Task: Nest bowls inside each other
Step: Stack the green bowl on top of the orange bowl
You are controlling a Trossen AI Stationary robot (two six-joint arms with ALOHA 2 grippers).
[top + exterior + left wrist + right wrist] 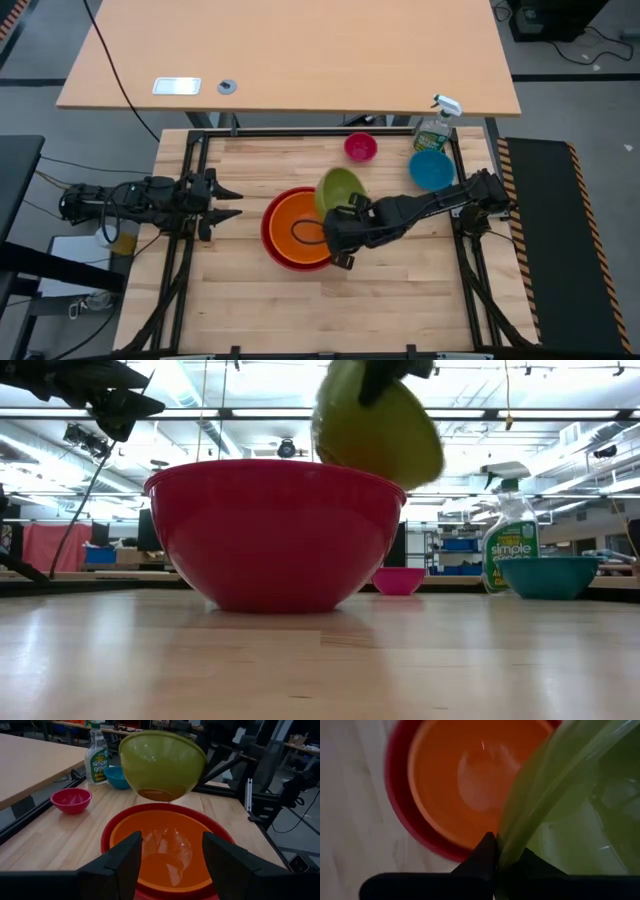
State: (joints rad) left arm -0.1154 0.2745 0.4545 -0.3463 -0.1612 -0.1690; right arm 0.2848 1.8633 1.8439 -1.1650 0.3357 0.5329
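Note:
The orange bowl (300, 232) sits nested in the red bowl (270, 238) at the table's middle. The lime green bowl (340, 188) hangs tilted in the air over their far right rim, and my right gripper (338, 214) is shut on it. The small pink bowl (361, 148) and the blue bowl (432, 169) rest on their bases near the far edge. At the table's left edge my left gripper (230, 201) stands open with nothing in it, pointing at the nested bowls (170, 850). My right gripper pinches the lime green bowl's rim (512, 837) on the bowl's near side, one finger inside the bowl and one outside. The fingers slant down from the table's right. The bowl (162, 765) is lifted clear and tilted above the orange bowl.
A green spray bottle (435, 126) stands at the far right corner beside the blue bowl. The frame's black rails (190, 150) run along the table's edges. Bare wood lies along the near edge (330, 310).

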